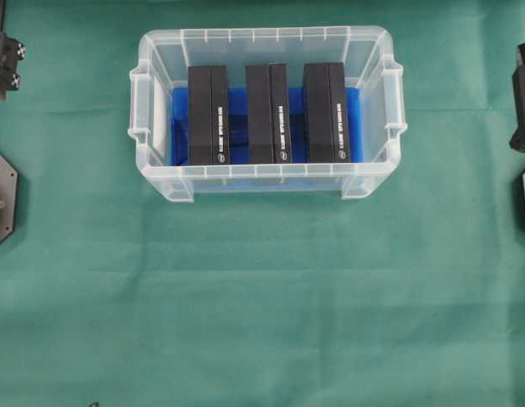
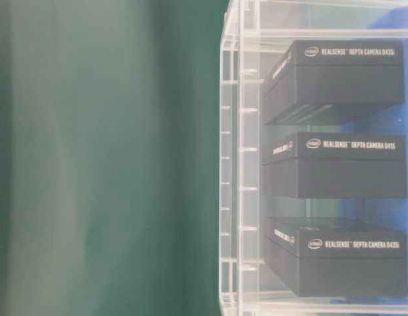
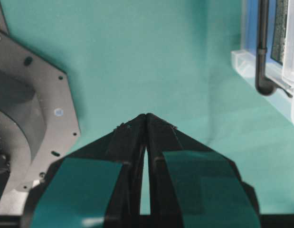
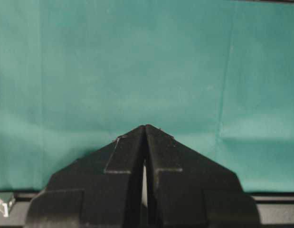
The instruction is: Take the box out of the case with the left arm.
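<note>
"REALSENSE DEPTH CAMERA D435" on upper box and middle box; "D435i" on lower box.

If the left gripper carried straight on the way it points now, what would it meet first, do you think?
Most likely just the green cloth. The left gripper is shut, tips together, aimed at bare cloth. The case sits off to the right of that line, though depth is hard to judge from the wrist view.

Three black boxes inside clear case
</note>
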